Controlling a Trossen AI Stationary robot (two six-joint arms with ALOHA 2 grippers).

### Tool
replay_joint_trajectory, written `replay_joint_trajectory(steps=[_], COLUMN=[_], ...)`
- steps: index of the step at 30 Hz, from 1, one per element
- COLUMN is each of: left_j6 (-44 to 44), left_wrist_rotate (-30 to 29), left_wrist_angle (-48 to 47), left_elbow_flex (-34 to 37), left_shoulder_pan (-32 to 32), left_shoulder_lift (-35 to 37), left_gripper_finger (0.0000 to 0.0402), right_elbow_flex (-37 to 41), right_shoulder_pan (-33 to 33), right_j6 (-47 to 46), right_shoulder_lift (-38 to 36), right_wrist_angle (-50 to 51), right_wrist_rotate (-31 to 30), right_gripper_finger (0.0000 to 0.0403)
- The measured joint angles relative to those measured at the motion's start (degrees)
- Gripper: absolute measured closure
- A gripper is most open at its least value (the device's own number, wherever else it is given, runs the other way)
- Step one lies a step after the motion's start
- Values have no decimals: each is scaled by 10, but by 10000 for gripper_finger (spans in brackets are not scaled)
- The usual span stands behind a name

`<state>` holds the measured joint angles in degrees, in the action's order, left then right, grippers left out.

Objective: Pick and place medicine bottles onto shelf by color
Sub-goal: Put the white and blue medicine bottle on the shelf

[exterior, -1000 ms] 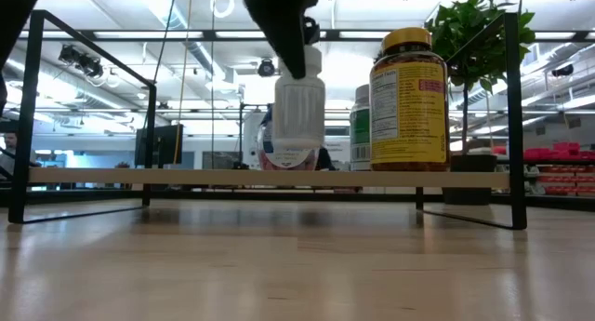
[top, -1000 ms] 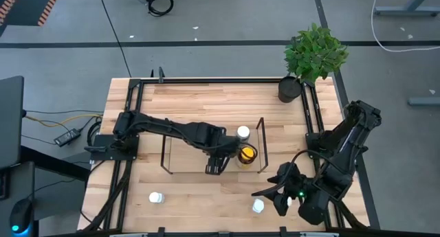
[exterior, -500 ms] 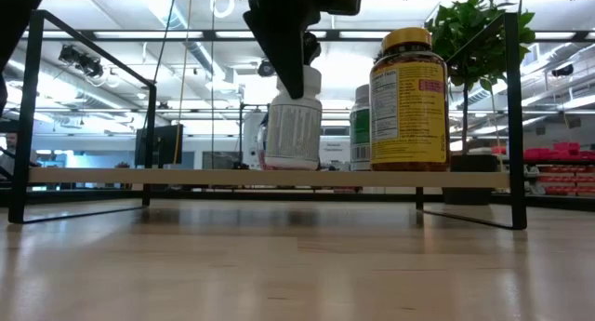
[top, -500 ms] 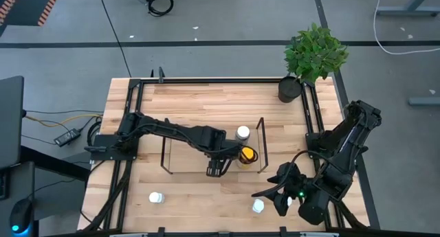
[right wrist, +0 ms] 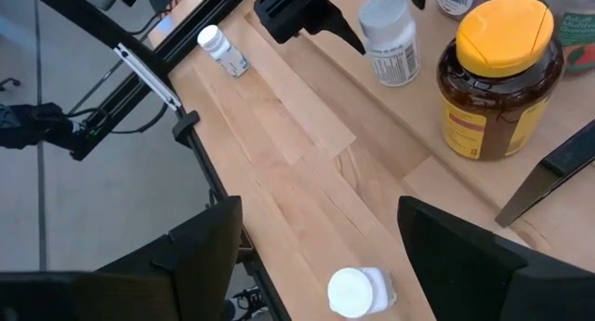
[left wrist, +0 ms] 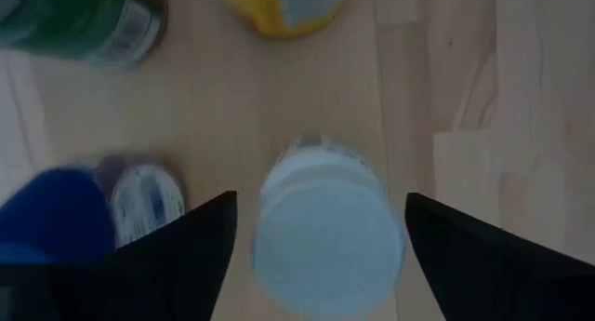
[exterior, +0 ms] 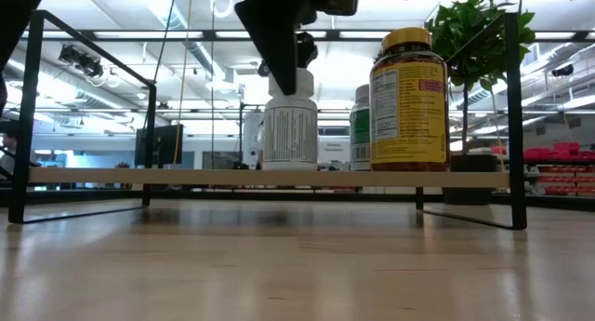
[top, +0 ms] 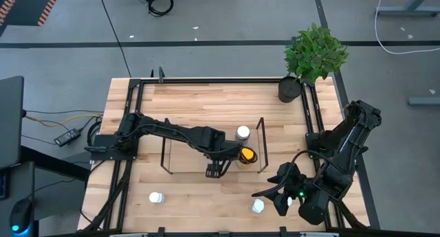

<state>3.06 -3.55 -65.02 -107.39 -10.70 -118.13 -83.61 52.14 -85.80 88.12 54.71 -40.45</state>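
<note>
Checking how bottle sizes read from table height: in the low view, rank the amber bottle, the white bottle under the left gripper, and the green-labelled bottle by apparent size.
1. Amber bottle, clearly largest.
2. White bottle.
3. Green-labelled bottle, partly hidden behind the amber one and farther back, so its rank against the white is unsure.

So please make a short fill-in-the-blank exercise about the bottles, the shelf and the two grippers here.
1. The amber bottle has a ____ cap.
2. The white bottle under the left gripper stands ____ on the shelf.
3. The right gripper waits beside the shelf with its fingers ____.

Missing words: yellow; upright; open
</note>
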Motion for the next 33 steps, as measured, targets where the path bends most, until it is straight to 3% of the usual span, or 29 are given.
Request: replay_joint_trajectory(steps=[5, 13, 20, 33], left_j6=[43, 149, 231, 578], left_wrist_rotate=[0, 8, 10, -3], left_wrist_angle=[-48, -117, -128, -158], left_elbow_flex=[0, 0, -1, 0], left_shoulder_pan=[-2, -53, -169, -409], left_shoulder_lift=[29, 104, 129, 128], left_gripper_finger=[64, 72, 76, 77], right_elbow_flex=[0, 0, 0, 0], right_shoulder_pan=[0, 0, 0, 2], right_j6=[3, 14, 16, 67], right_shoulder_lift=[0, 0, 0, 0], right_wrist_angle=[0, 0, 0, -4], right_wrist_rotate=[0, 0, 0, 0], right_gripper_finger=[109, 109, 109, 109])
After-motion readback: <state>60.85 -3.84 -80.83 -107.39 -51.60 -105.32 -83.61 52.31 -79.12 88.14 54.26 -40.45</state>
